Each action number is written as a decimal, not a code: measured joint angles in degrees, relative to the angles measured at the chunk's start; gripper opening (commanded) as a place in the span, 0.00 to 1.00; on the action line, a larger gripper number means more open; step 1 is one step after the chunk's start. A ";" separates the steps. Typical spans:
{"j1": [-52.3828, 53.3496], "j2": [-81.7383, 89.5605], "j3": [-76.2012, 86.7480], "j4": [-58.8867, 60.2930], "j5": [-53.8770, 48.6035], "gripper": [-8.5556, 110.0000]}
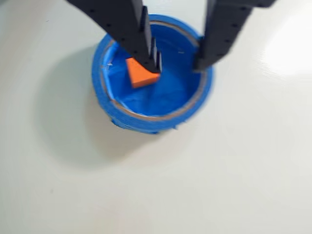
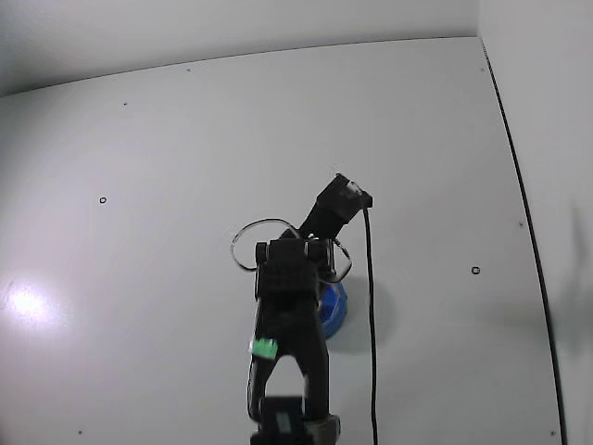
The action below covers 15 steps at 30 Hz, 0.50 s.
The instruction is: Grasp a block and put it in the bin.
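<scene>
**Block in the bin, jaws spread above it**

In the wrist view the gripper (image 1: 178, 63) hangs over the bin (image 1: 109, 109) with its jaws spread wide — one finger to the left, one to the right, a clear gap between them. The block (image 1: 140, 73) lies inside the bin, on its blue floor, just beside the tip of the left finger; whether that tip touches it cannot be told from this blurred picture. Nothing is pinched. The right finger's tip stands over the bin's far rim.

In the fixed view the arm (image 2: 289, 315) covers most of the bin (image 2: 335, 311), which sits on the white bench (image 2: 139, 185); the block is hidden there.

By my reading the task is all but finished — the block is delivered and released. What seems left is only to lift the arm clear of the bin.
</scene>
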 measured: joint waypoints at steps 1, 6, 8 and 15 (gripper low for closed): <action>0.35 3.16 0.00 0.00 2.55 0.09; 2.55 17.67 0.00 0.00 16.44 0.09; 2.72 22.15 0.00 0.00 23.12 0.07; 7.91 31.03 7.03 0.00 38.58 0.07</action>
